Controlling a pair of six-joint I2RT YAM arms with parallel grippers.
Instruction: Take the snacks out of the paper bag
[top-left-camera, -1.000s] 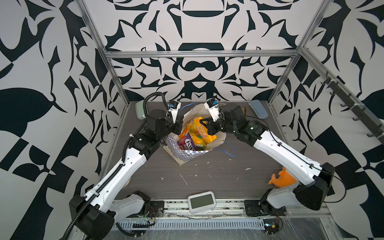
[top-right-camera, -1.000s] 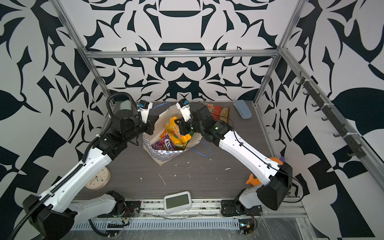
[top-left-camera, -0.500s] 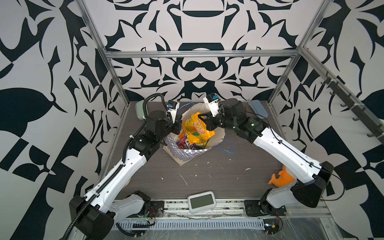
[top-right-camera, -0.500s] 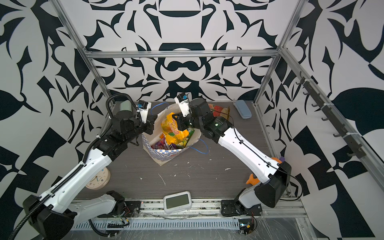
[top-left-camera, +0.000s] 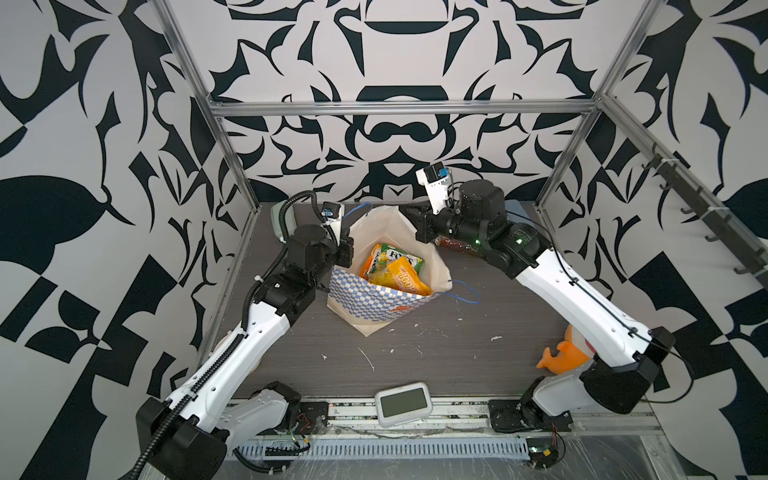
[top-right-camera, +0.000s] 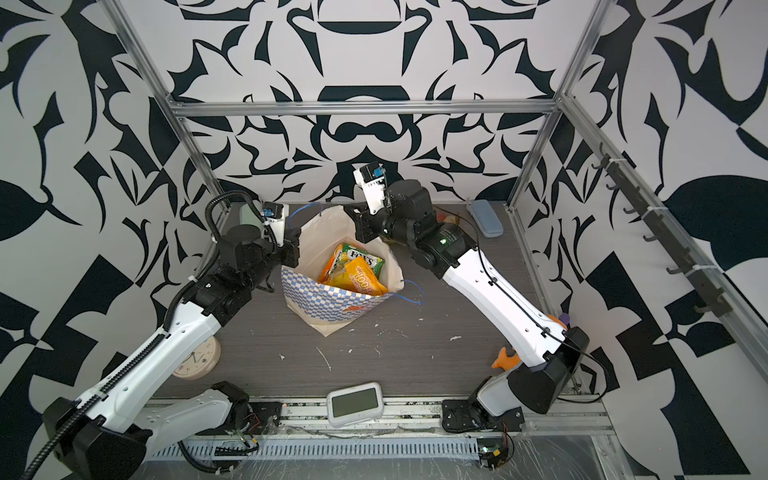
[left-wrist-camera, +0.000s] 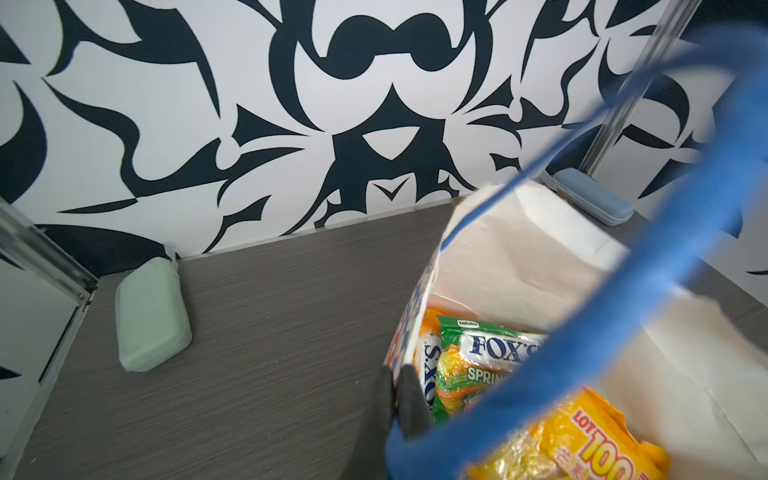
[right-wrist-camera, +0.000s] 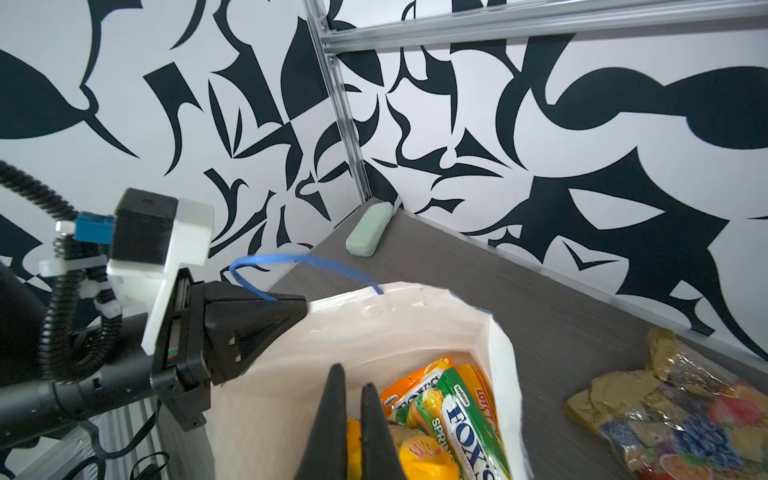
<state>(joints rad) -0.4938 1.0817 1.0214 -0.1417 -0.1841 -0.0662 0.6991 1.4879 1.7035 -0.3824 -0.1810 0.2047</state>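
Right gripper (right-wrist-camera: 352, 376) withdrew; yellow snack (top-left-camera: 399, 276) in paper bag (top-left-camera: 365, 305).

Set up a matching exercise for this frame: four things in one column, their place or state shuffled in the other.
Things:
1. green FOX'S packet
2. fruit-print packet
3. mint-green case
4. left gripper

Places or states:
a. shut on the rim of the paper bag
b. lying on the table to the right of the bag
c. in the table's back left corner
d. inside the bag

Pairs: 1-d, 2-b, 3-c, 4-a.
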